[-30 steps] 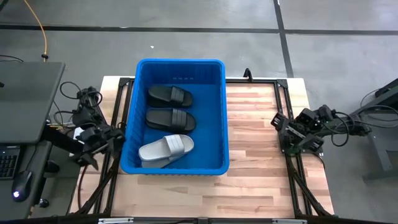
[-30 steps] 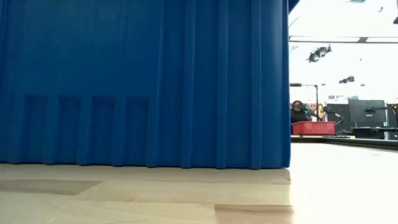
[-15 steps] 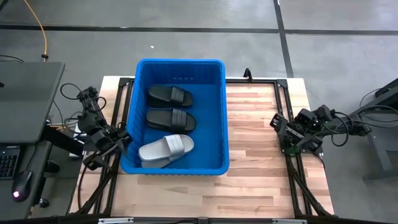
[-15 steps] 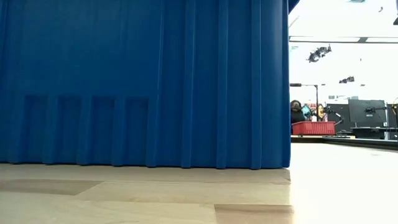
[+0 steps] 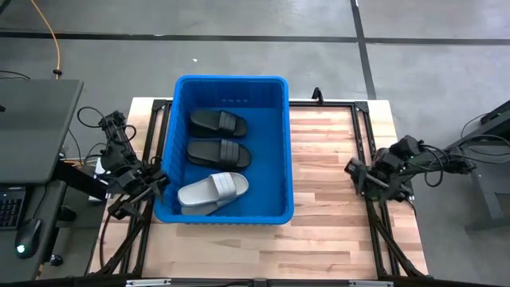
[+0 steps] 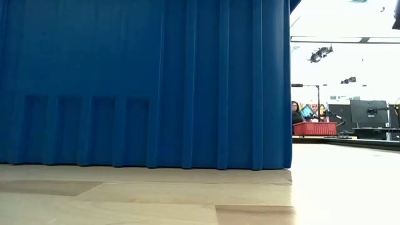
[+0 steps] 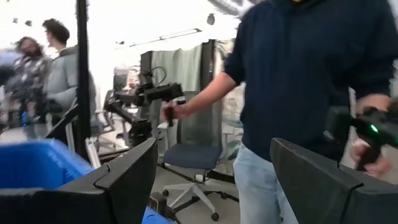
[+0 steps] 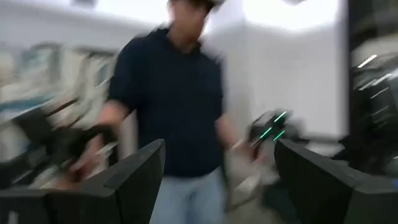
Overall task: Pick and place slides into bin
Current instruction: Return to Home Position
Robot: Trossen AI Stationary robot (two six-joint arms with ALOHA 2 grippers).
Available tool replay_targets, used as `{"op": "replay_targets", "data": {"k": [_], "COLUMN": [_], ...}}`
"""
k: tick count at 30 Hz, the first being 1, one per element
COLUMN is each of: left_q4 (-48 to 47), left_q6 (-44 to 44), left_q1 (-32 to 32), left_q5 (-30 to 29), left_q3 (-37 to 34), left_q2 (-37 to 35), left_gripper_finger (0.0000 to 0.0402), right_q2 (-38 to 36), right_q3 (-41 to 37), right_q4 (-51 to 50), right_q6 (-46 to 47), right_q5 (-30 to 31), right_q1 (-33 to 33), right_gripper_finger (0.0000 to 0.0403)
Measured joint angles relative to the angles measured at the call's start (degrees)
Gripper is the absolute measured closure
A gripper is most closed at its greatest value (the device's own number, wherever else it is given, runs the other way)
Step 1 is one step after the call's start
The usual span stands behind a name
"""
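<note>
Right gripper [image 8: 219, 142] has shifted — slides [image 5: 218, 151] stay in bin [image 5: 231, 80].

Holds L arm [image 5: 119, 163] folded up at mid-left of overhead frame, L gripper [image 7: 213, 155] w/ fingers spread wide, nothing btwn. Holds R arm [image 5: 398, 159] folded at mid-right, wrist angled toward centre, R gripper [image 8: 219, 152] spread just as wide, empty.
</note>
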Motion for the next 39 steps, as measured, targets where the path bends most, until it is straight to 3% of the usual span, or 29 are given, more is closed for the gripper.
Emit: {"op": "replay_targets", "data": {"k": [3, 8, 13, 19, 28, 35, 39], "left_q4": [1.7, 1.6, -0.5, -1.1, -6.4, -9.9, -10.1], "left_q6": [4.1, 4.7, 4.7, 4.7, 4.0, 3.9, 4.9], "left_q1": [0.0, 0.0, 0.0, 0.0, 0.0, 0.0, 0.0], "left_q5": [1.7, -1.0, -1.0, -1.0, -1.0, -1.0, -1.0], "left_q3": [0.0, 0.0, 0.0, 0.0, 0.0, 0.0, 0.0], "left_q2": [0.0, 0.0, 0.0, 0.0, 0.0, 0.0, 0.0], "left_gripper_finger": [0.0103, 0.0103, 0.0103, 0.0103, 0.0103, 0.0103, 0.0103], "right_q2": [0.1, 0.0, 0.1, 0.0, 0.1, 0.0, 0.1], "right_q3": [0.0, 0.0, 0.0, 0.0, 0.0, 0.0, 0.0], "right_q4": [-3.2, -4.8, -18.4, -23.3, -36.7, -42.3, -46.9], "right_q6": [-0.8, -6.7, -11.5, -21.9, -24.7, -36.8, -37.2], "right_q5": [-5.8, -5.7, -7.6, -7.7, -7.7, -7.9, -5.3], "right_q1": [0.0, 0.0, 0.0, 0.0, 0.0, 0.0, 0.0], "right_gripper_finger": [0.0111, 0.0111, 0.0111, 0.0111, 0.0111, 0.0111, 0.0111]}}
